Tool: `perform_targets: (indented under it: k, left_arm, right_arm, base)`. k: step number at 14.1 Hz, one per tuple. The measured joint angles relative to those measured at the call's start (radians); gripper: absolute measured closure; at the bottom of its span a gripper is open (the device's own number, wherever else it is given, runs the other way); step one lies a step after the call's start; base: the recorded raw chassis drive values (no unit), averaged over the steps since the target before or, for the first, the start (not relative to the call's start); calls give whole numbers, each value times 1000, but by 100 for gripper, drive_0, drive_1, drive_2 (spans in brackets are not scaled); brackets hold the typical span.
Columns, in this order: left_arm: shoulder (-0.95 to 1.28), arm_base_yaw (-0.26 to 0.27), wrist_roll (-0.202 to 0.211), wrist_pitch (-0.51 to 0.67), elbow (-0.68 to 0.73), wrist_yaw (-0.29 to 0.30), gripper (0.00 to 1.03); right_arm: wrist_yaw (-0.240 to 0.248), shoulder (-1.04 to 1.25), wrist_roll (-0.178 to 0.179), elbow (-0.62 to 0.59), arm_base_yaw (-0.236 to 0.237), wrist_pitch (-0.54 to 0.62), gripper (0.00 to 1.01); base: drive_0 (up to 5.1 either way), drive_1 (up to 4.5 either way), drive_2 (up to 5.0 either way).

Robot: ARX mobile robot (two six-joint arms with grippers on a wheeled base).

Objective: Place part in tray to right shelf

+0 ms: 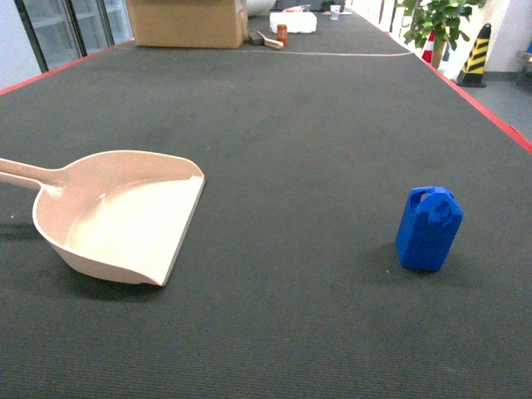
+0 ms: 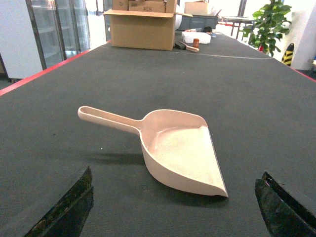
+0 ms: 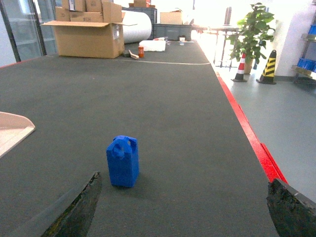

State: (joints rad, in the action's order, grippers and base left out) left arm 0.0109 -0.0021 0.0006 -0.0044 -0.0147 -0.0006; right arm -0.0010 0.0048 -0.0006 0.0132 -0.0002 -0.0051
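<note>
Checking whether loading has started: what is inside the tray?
Nothing: the tray shows a bare beige floor. The part stands apart on the mat. No corner of the tray's inside is covered.

Wide bare worktop (image 1: 299, 125) btwn my tray (image 1: 125, 216) on the left and my part (image 1: 429, 229) on the right, the two well apart. Open mat all round the part; red edge strip (image 3: 244, 123) runs to its right. Cardboard box (image 1: 187, 21) and small clutter sit far back.

My left tool (image 2: 173, 207) and right tool (image 3: 182, 210) both have jaws spread wide.
</note>
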Motion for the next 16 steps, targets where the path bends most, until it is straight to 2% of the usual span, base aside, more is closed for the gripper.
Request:
perform_targets:
  k: [16]
  left_arm:
    - [0, 0, 0, 0, 0, 0, 5]
  right_arm:
    - [0, 0, 0, 0, 0, 0, 3]
  base:
    - [0, 0, 0]
